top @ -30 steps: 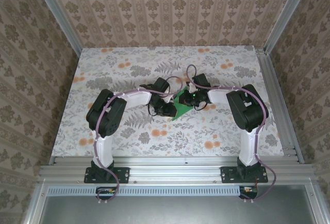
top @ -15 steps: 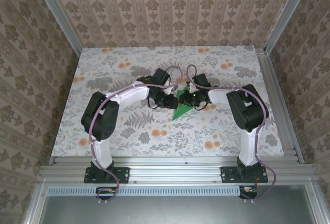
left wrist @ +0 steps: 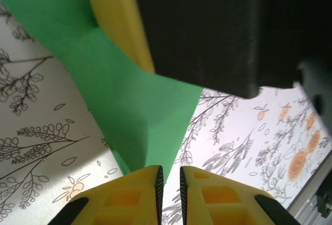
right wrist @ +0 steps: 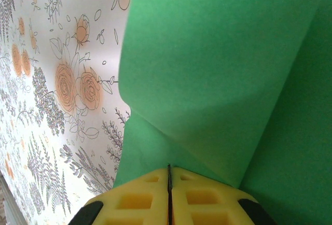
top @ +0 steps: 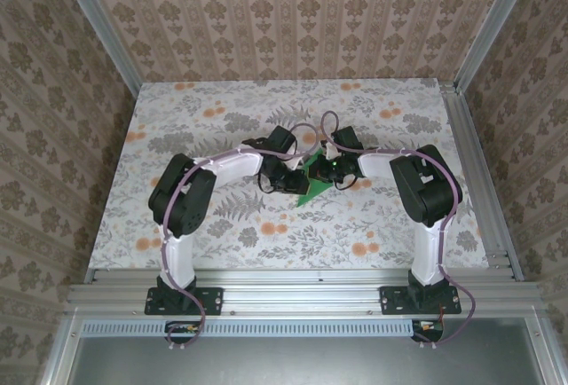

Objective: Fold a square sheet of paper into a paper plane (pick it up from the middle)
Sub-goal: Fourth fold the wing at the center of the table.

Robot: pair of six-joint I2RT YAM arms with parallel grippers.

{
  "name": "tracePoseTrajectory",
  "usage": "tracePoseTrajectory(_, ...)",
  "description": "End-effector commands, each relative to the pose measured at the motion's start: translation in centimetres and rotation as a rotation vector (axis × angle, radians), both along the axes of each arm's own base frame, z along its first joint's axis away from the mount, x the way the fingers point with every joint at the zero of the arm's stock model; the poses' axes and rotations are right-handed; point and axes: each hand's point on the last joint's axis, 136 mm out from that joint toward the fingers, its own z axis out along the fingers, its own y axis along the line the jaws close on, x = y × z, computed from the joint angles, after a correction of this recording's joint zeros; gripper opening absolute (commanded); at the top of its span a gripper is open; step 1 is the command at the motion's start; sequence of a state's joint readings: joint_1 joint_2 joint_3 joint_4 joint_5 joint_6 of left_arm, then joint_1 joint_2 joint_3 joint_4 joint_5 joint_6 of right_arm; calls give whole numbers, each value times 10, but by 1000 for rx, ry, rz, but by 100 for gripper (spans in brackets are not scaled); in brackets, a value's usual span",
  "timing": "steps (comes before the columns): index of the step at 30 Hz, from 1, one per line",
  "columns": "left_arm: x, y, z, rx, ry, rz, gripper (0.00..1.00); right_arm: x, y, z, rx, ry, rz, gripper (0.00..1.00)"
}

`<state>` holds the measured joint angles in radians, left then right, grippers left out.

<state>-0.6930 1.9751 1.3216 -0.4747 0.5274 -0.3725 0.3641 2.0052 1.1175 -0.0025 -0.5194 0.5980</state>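
Right pincer pinches the green paper; left pincer, nearly closed, grip unclear.

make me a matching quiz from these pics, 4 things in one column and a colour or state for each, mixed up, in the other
Things:
1. left gripper
2. right gripper
3. paper
4. tabletop

Colour or state:
a. grey and orange floral print
b. fingers pressed together on green paper
c. bright green, creased
d. fingers a narrow gap apart

Pairs: 1-d, 2-b, 3-c, 4-a
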Motion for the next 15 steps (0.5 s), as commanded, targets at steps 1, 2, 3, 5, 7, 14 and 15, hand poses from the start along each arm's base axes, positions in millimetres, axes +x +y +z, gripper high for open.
tracePoseTrajectory(1, -4, 3, -11, 0, 29, -3, 18, -17, -21, -35, -103, 92, -20, 11)
tracePoseTrajectory(2, -4, 4, -13, 1, 32, -1, 18, -17, -21, -35, -103, 92, -20, 11)
tracePoseTrajectory(3, -4, 5, -15, 3, 33, 1, 18, -17, -21, -35, -104, 93, -20, 11)
tracePoseTrajectory(5, -5, 7, -19, 7, 44, 5, 18, -18, -21, -35, -104, 94, -18, 11)
tracePoseTrajectory(7, -6, 9, -21, 5, 49, 7, 17, -18, -22, -36, -105, 94, -19, 11)
tracePoseTrajectory(14, -8, 10, -28, 2, 67, 7, 17, -18, -22, -37, -109, 94, -18, 10)
tracePoseTrajectory(15, -9, 11, -30, 5, 71, 8, 17, -18, -23, -37, -110, 93, -18, 10)
